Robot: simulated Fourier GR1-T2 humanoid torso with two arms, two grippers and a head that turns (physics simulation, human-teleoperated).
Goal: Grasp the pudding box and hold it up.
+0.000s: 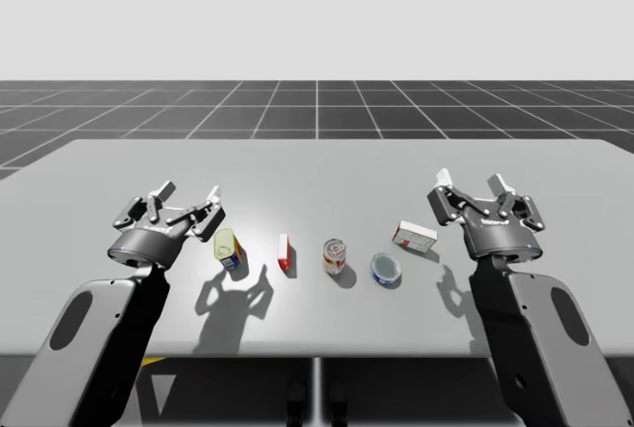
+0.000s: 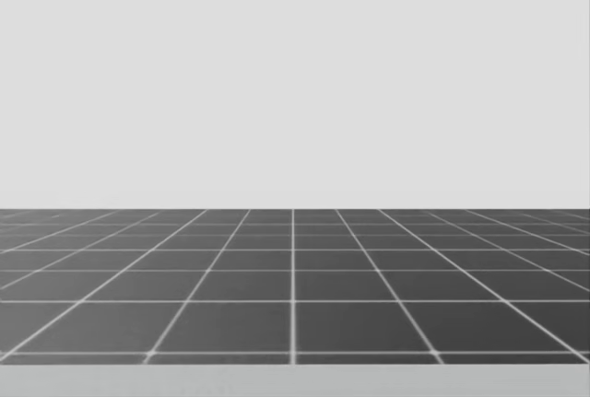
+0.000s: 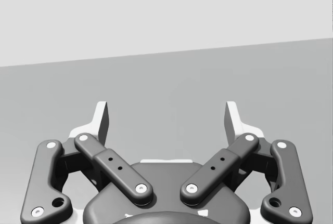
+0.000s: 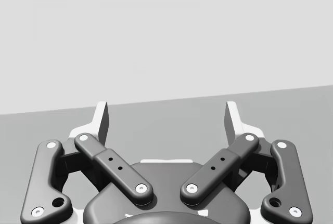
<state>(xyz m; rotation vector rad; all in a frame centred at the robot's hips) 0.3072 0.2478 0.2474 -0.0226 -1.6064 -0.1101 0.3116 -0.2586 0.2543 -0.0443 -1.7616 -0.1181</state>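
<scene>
The table (image 1: 317,174) was pale grey; the floor (image 1: 317,110) beyond it was dark grey, ruled with a white grid. The carton (image 1: 229,248) was yellow with a blue foot, the flat box (image 1: 284,254) red edged in white, the can (image 1: 335,256) red and white, the squat tin (image 1: 385,268) blue, and the small box (image 1: 414,237) white with red. The left gripper (image 1: 188,192) and right gripper (image 1: 472,181) were dark grey with white fingertips.

Tabletop (image 1: 317,164): smooth, matt grey. Left hand (image 1: 189,190), right hand (image 1: 472,180): dark satin links, bright rivets. Red round can (image 1: 335,256): glossy.
</scene>
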